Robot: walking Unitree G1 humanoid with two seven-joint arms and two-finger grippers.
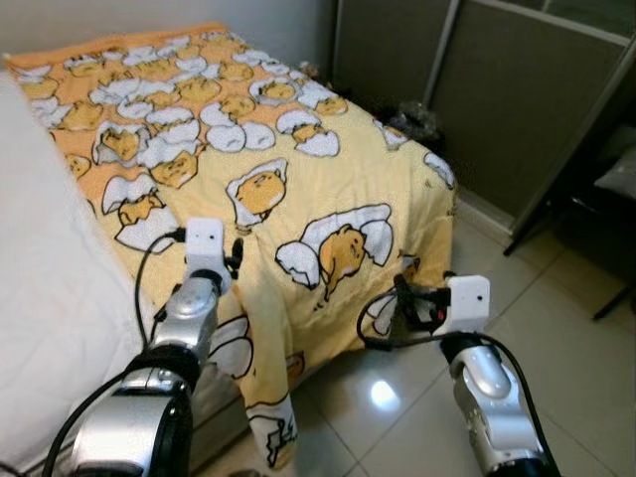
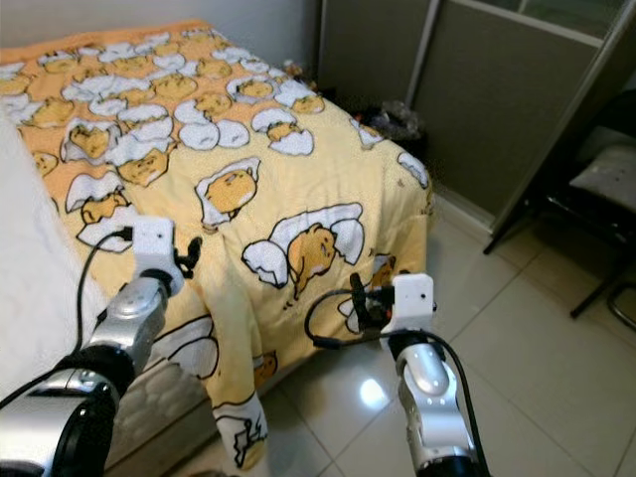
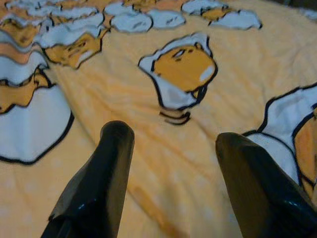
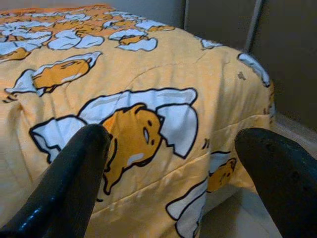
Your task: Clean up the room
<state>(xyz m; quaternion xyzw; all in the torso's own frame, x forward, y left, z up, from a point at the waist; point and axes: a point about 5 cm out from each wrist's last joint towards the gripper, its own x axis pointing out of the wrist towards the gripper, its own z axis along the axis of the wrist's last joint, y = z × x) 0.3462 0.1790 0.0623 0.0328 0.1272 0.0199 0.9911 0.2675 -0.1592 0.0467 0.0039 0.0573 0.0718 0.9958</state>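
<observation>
Bed-making looks underway: the yellow blanket [image 1: 248, 149] covers the bed [image 1: 40, 298], one fold trailing off its near edge. Left gripper [image 3: 171, 163] hovers there, right gripper [image 4: 178, 173] by the foot corner (both spread, empty); next, pinch that fold.

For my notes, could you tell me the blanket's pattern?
Yellow blanket with white-and-orange cartoon egg figures, clearest in the left eye view.

Head stereo pair looks forward and down at the bed's [image 1: 328, 328] foot corner; both eyes share the blanket [image 1: 248, 149], both arms and the floor [image 1: 556, 328]. Left wrist cam sits close over the blanket top. Right wrist cam faces the foot corner from slightly farther off.
</observation>
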